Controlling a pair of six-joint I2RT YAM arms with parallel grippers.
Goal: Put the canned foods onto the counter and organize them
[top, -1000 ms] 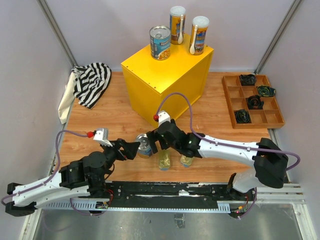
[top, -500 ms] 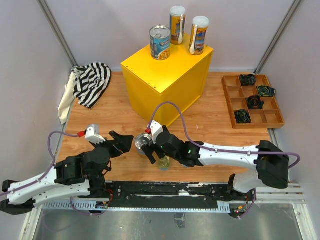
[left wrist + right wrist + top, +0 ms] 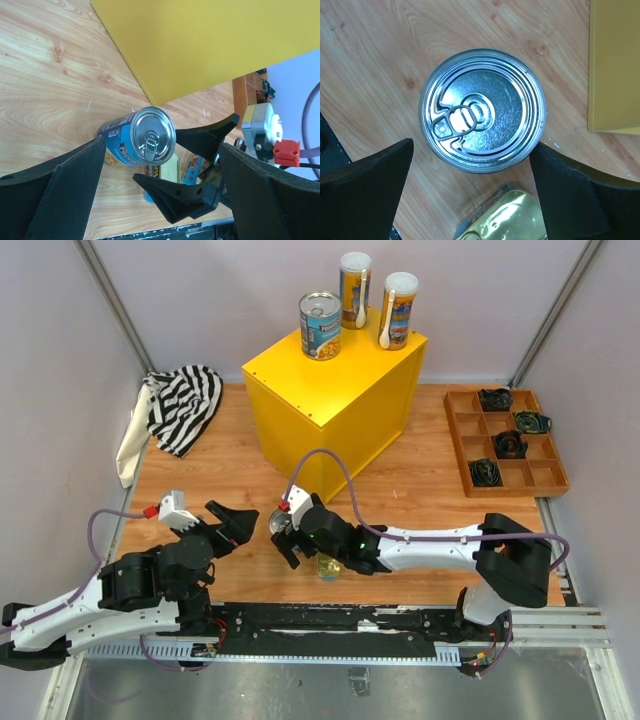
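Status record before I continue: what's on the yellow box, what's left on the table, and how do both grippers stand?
yellow box: one wide blue-labelled can and two tall slim cans on top, all upright
table: wide silver-topped can, upright, close to the box; golden tin beside it
right gripper: open, above the silver-topped can, one finger on each side, not gripping
left gripper: open, empty, just left of that can

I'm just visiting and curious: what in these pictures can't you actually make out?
Top view: the right gripper covers most of the floor can.
Right wrist view: the golden tin is cut off by the bottom edge.
Top view: the black gadgets are too small to identify.
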